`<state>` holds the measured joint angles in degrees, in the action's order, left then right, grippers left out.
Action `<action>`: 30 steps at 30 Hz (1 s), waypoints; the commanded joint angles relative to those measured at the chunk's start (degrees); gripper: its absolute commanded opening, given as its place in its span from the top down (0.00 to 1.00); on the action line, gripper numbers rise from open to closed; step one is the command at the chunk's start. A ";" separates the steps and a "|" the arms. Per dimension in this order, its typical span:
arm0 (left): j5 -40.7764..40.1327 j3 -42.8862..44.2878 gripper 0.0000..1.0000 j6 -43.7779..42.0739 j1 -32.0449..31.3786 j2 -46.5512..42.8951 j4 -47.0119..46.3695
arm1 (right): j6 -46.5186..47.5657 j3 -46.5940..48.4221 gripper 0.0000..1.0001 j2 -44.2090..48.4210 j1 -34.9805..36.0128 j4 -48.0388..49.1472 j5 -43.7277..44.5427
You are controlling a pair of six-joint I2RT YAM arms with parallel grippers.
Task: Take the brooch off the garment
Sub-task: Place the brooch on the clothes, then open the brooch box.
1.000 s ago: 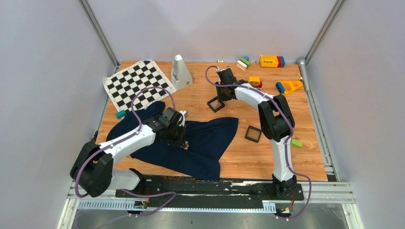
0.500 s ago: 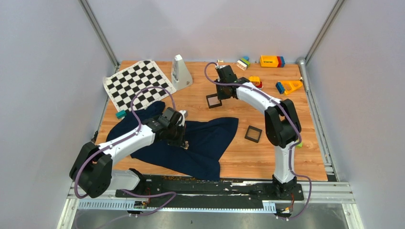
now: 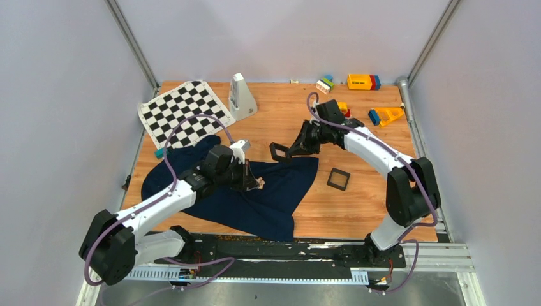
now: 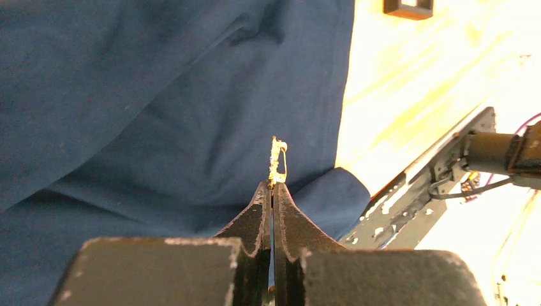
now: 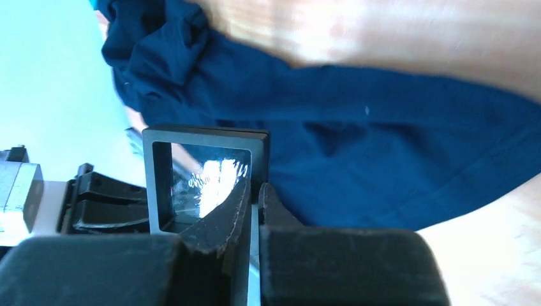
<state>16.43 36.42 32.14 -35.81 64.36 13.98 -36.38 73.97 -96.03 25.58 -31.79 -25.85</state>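
The dark navy garment lies spread on the wooden table, near the front left. My left gripper is over its middle, shut on a small gold brooch that sticks out past the fingertips, with the cloth behind it. My right gripper is at the garment's far edge. It is shut on one wall of a small black square box with a clear window and holds it tilted up. The garment also crosses part of the right wrist view.
A second black square box lies right of the garment. A black-and-white chequered mat and a white wedge-shaped object are at the back left. Toy blocks sit at the back right. A teal block is by the garment's left end.
My right arm has swung from the back middle toward the garment, carrying the black box. My left gripper has turned and shifted slightly right and back with the brooch.
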 commanded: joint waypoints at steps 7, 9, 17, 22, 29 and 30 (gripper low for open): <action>7.56 -1.12 0.90 2.51 -2.39 9.43 -11.58 | -32.70 -15.07 1.00 8.42 -0.58 9.11 -10.16; 6.38 -1.94 0.58 2.52 -3.18 9.29 -12.67 | -36.44 -18.09 1.00 9.08 -0.62 11.61 -13.25; 1.59 -6.33 0.13 -1.21 -5.04 -3.26 -18.58 | -48.65 -23.04 1.00 13.12 -0.61 13.94 -13.96; -13.30 -12.51 0.09 -11.37 -12.79 -17.28 -24.68 | -52.80 -23.76 1.00 14.99 -0.71 14.37 -15.81; -16.82 -22.36 0.00 -36.48 -17.51 -28.79 -38.19 | -54.75 -22.52 1.00 17.93 -0.36 11.14 -16.94; -16.10 -22.62 0.00 -38.75 -17.97 -28.86 -39.43 | -55.15 -22.52 1.00 18.58 -0.22 10.80 -16.69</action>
<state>2.74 16.32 11.70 -52.14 37.30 -15.03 -84.49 50.26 -81.21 24.95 -19.38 -42.13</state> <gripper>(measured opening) 0.995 0.040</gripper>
